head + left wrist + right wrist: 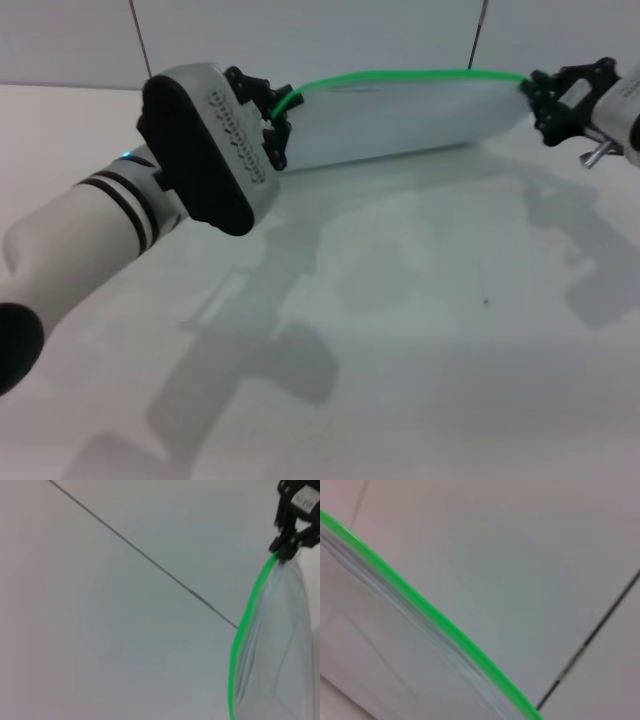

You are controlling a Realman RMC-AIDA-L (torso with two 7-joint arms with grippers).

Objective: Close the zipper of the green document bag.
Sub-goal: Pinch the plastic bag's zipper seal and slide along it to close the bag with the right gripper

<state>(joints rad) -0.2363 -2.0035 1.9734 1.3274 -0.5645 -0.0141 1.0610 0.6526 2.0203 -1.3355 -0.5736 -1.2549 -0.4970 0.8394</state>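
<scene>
The green document bag (400, 120) hangs stretched lengthwise above the white table, held at both ends. Its zipper (400, 75) runs as a bright green strip along the upper edge; I cannot make out the slider tab. My left gripper (278, 118) is shut on the bag's left end, where the green strip ends. My right gripper (538, 95) is shut on the right end. The left wrist view shows the zipper (245, 625), the translucent bag (280, 645) and the far right gripper (285, 550) pinching its corner. The right wrist view shows the zipper (430, 612) crossing diagonally over the bag (380, 650).
The white table (400, 330) spreads below the bag, with the arms' shadows on it. A pale wall stands behind, marked by thin dark lines (140, 40). My left arm's bulky forearm (100, 230) fills the lower left.
</scene>
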